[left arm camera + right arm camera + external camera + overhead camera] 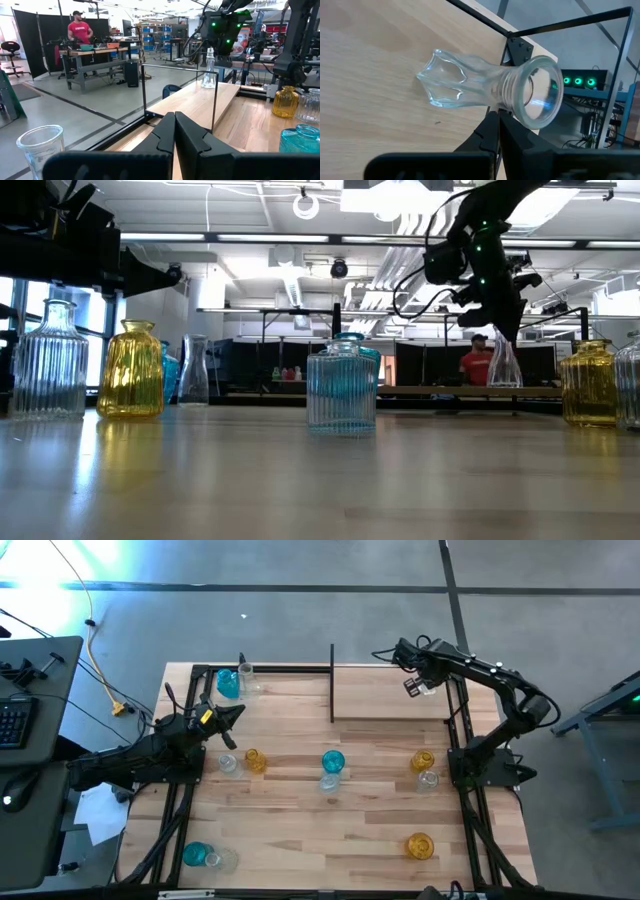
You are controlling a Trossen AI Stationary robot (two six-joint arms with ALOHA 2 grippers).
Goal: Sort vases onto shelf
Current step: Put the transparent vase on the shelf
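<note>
The shelf (pixel 385 698) is a light board in a black frame along the table's far edge. A clear flared vase (pixel 470 87) stands on the board's right end (pixel 503 365). My right gripper (pixel 495 120) hangs over it, shut, its tips by the neck. A teal vase (pixel 228 685) and a clear one (pixel 245 672) stand in the frame's left part. Amber (pixel 255 761), teal (pixel 333 761) and clear (pixel 428 780) vases stand on the table. My left gripper (pixel 175 120) is shut near the shelf's left end (pixel 230 720), holding nothing. My right gripper comes from above, and its shut fingertips (pixel 492 122) lie beside the clear vase's neck (pixel 502 92), just under the flared rim. I cannot tell whether they touch it. The vase stands upright on the shelf board.
More vases stand near the front edge: amber (pixel 419 845), teal (pixel 197 855) and clear (pixel 220 860). A black upright frame stands at the shelf board's left end. A person in red (pixel 79 31) is at a bench beyond the table. The middle of the board between frame and vase is bare.
</note>
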